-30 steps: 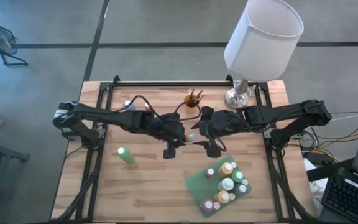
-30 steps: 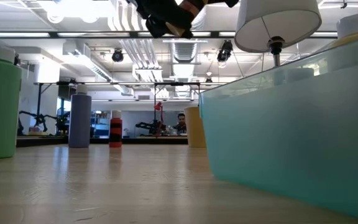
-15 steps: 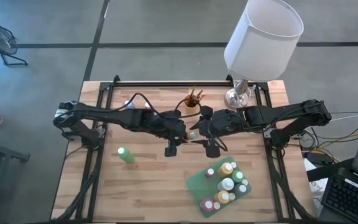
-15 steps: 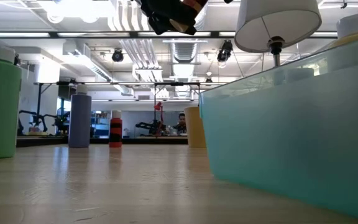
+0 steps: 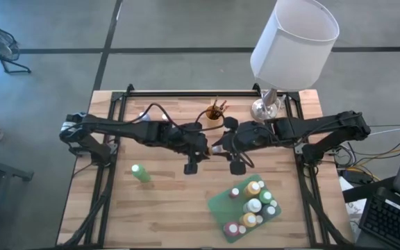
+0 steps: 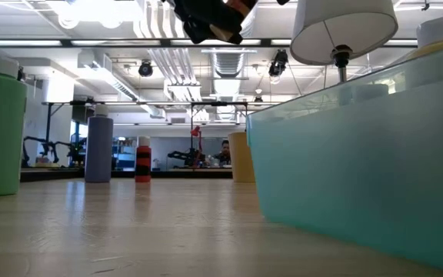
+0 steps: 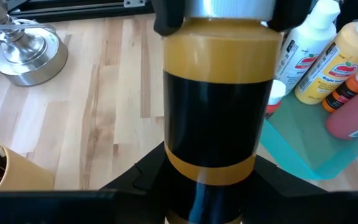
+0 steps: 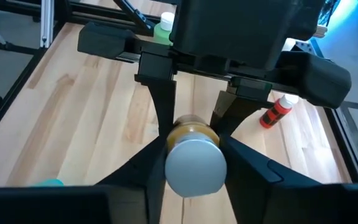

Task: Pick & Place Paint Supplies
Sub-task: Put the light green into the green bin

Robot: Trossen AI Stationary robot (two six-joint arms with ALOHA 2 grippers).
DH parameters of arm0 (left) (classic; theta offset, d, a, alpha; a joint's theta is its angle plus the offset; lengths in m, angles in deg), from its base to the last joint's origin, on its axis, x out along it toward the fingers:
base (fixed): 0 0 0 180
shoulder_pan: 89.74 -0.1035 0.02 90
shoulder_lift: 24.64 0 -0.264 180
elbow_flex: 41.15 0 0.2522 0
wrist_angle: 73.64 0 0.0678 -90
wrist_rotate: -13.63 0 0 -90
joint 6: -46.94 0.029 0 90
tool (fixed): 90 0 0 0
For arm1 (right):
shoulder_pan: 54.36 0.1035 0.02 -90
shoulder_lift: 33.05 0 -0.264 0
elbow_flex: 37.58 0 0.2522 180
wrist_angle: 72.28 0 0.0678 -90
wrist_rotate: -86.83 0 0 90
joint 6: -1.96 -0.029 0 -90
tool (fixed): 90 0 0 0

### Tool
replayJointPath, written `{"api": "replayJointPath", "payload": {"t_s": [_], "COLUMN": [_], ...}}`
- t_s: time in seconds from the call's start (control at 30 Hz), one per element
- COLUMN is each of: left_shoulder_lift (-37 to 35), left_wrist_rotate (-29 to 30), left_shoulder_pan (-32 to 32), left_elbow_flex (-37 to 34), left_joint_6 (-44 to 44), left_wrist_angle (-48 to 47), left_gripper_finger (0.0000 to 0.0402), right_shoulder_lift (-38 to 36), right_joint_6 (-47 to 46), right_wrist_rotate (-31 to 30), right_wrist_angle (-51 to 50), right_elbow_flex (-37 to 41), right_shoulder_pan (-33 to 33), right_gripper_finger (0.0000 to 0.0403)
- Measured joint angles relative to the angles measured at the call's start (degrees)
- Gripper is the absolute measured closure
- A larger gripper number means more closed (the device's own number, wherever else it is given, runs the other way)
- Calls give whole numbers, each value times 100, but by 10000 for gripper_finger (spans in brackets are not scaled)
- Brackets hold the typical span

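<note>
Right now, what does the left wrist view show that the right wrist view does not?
Only the left wrist view: the lamp base, the brush cup and the tray of bottles. Only the right wrist view: a green bottle and a red bottle on the table. Both: the yellow bottle, gripped by both hands.

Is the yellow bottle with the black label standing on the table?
No, the yellow bottle is held in the air between the left gripper and the right gripper.
</note>
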Motion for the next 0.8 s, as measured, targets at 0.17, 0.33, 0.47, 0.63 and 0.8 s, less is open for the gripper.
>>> {"api": "replayJointPath", "payload": {"t_s": [0.17, 0.33, 0.47, 0.63, 0.8], "left_shoulder_lift": [0, 0, -4, -142, -660], "left_wrist_rotate": [13, 11, 7, 10, 1059], "left_shoulder_pan": [-1, -1, 6, 4, 3], "left_elbow_flex": [0, 0, 5, 8, -117], "left_joint_6": [1, 23, 145, 137, -353], "left_wrist_angle": [-2, 2, 48, -406, -1129], "left_gripper_finger": [259, 247, 218, 155, 114], "right_shoulder_lift": [-2, -2, 0, -10, -49], "right_joint_6": [87, 106, 106, 87, -114], "right_wrist_rotate": [0, 3, 26, 24, 46], "right_wrist_angle": [-23, -27, -92, -113, -653], "right_elbow_flex": [0, 0, 3, -10, -199], "right_shoulder_pan": [-13, -13, -11, -9, 80], "right_gripper_finger": [291, 291, 291, 291, 291]}}
